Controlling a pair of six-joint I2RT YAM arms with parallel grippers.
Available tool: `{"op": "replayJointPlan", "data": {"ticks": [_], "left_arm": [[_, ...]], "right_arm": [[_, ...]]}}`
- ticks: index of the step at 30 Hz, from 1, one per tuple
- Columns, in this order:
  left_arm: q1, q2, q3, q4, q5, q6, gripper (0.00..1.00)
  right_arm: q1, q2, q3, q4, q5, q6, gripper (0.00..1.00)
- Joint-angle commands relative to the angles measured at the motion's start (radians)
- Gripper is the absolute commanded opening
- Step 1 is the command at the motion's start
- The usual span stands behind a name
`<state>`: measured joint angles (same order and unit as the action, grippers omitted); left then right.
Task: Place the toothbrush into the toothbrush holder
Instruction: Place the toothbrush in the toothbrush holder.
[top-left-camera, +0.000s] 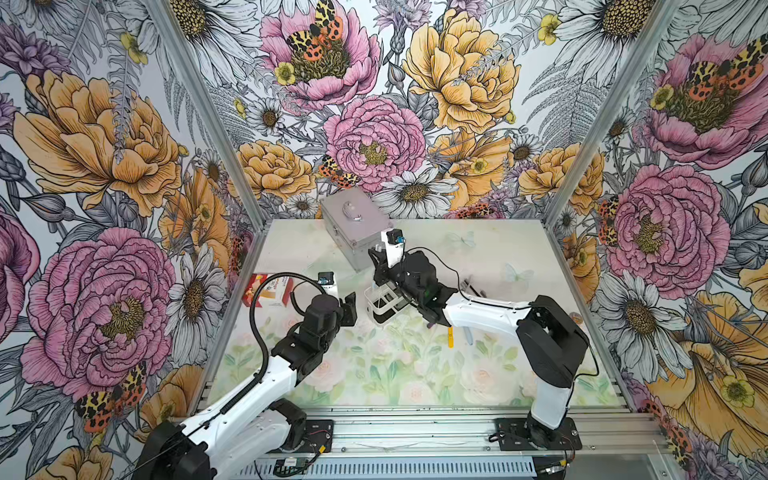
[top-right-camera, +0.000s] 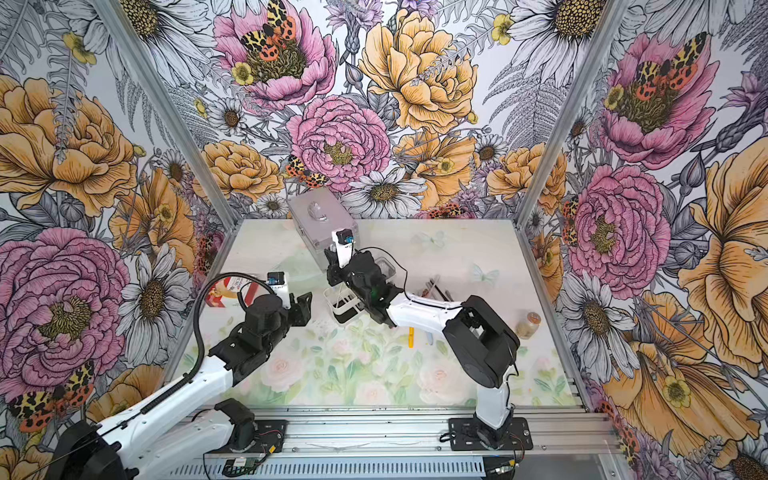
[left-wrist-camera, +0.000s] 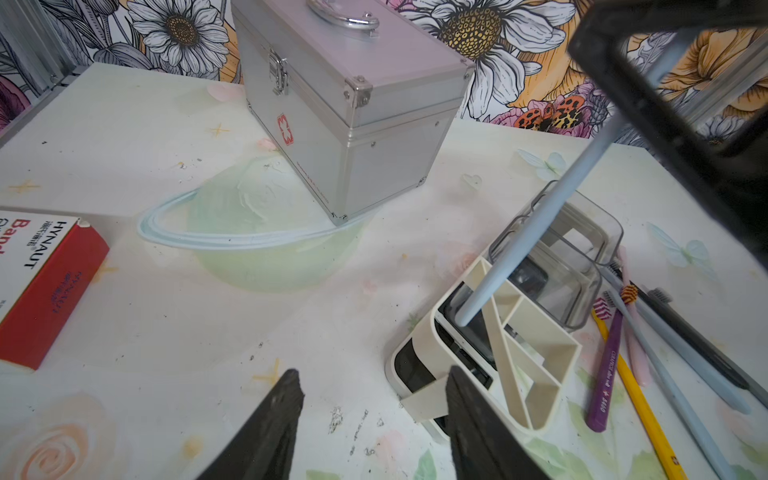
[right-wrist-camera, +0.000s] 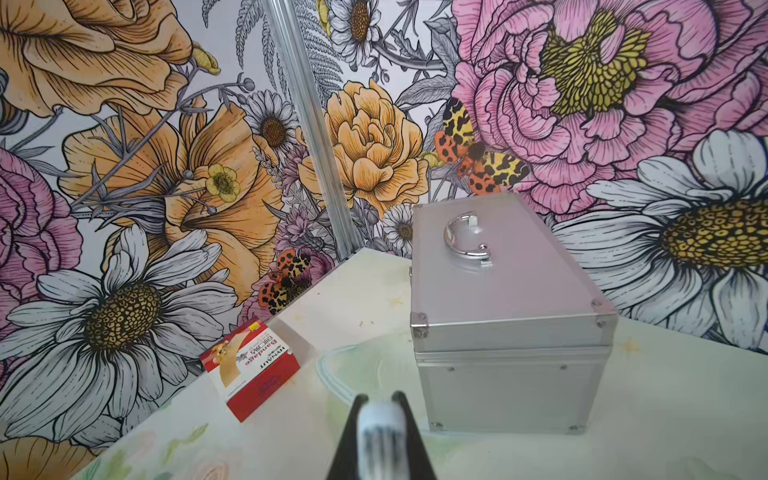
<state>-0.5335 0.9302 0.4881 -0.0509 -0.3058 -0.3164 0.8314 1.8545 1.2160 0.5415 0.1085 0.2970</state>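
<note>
Now toothbrush (left-wrist-camera: 536, 232) tilted, handle down in holder (left-wrist-camera: 552, 357); right fingers (right-wrist-camera: 347, 440) grasping, left fingers (left-wrist-camera: 270, 428) released.

Brushed-metal case (left-wrist-camera: 374, 137), matt plastic toothbrush holder (left-wrist-camera: 422, 347), glossy cardboard box (left-wrist-camera: 50, 282)

walls (top-left-camera: 374, 83): bold floral print | posts (top-left-camera: 208, 112): aluminium | tabletop (top-left-camera: 374, 374): pale floral
</note>
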Motion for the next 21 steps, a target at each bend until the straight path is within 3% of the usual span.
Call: {"op": "replayJointPlan", "data": {"ticks": [1,10,21], "left_arm": [[0.007,-0.016,-0.016,0.028,0.022,-0.018,0.57],[0.006,-0.016,-0.022,0.036,0.03,-0.02,0.57],[0.006,-0.013,-0.025,0.043,0.037,-0.016,0.55]], "right_arm": [[0.02,0.017,-0.013,-0.022,0.046,-0.021,0.0],[0.074,0.061,-0.031,-0.012,0.177,-0.088,0.0],[0.089,0.138,-0.072,0.1,0.298,-0.048,0.0]]}}
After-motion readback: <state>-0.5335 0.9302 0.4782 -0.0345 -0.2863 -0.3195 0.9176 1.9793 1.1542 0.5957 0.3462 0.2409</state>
